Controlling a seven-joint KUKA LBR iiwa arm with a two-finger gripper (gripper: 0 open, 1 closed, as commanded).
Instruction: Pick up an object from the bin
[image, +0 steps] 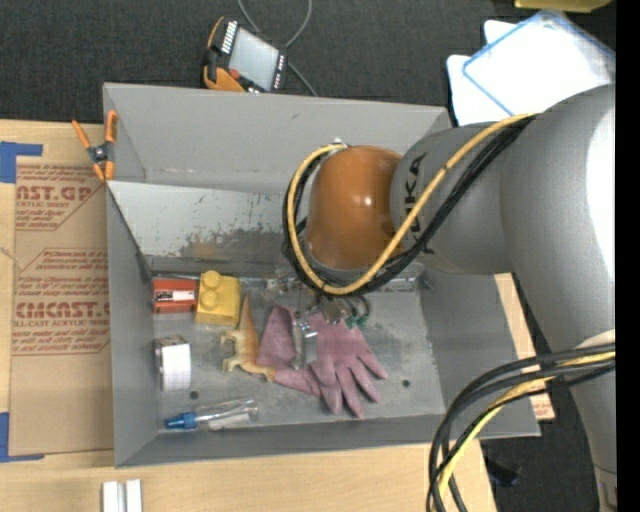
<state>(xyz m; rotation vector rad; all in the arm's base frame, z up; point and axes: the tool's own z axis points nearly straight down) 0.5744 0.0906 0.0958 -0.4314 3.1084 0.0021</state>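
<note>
Far left of the pink glove (340, 367), by the wall of the bin (128, 330), lay a red box (173, 295), level with the glove's top, and a white roll (173, 365), level with its middle. A yellow block (220, 298) sat upper left of the glove, and a blue-capped tube (210, 415) lay lower left. A yellow toy animal (243, 347) touched the glove's left edge. The pincer (308, 332), under the arm's orange cover (345, 215), was down on the glove's upper part. I could not tell how far it was open or whether it gripped anything.
</note>
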